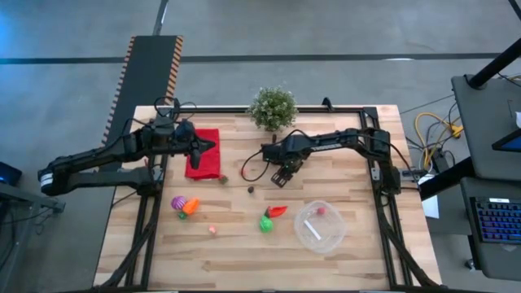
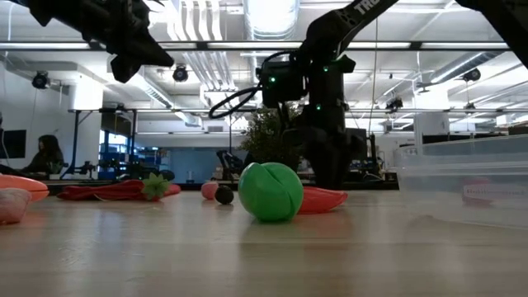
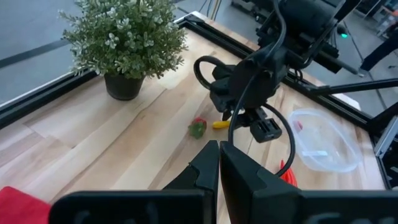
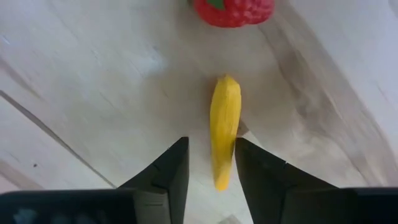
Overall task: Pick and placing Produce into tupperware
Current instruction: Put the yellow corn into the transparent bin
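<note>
A: Right gripper (image 4: 211, 163) is low over the table, fingers parted, the yellow banana piece (image 4: 224, 127) lying on the wood between the tips and running out ahead of them. Not gripped yet. It sits nearer one finger (image 4: 258, 165) than the other.

B: So the risk is an off-centre close?

A: That's my read. The nearer finger would meet it first and could push or spin it out of the gap. The piece is narrow and rounded, so a pinch near its end may squirt it forward toward the red strawberry (image 4: 233, 9) just beyond.

B: And the left gripper?

A: Left gripper (image 3: 219, 163) hangs above the red cloth (image 1: 203, 152), well away from the right one, fingers pressed together, holding nothing. No interference from it.

B: Where's the tupperware?

A: Tupperware (image 1: 320, 225) stands a short way off from the right gripper, toward the table's front, with a red piece already inside. The carry passes near the green piece (image 1: 266, 223) and the red pepper (image 1: 277, 211); a loose hold could drop the banana among them.
</note>
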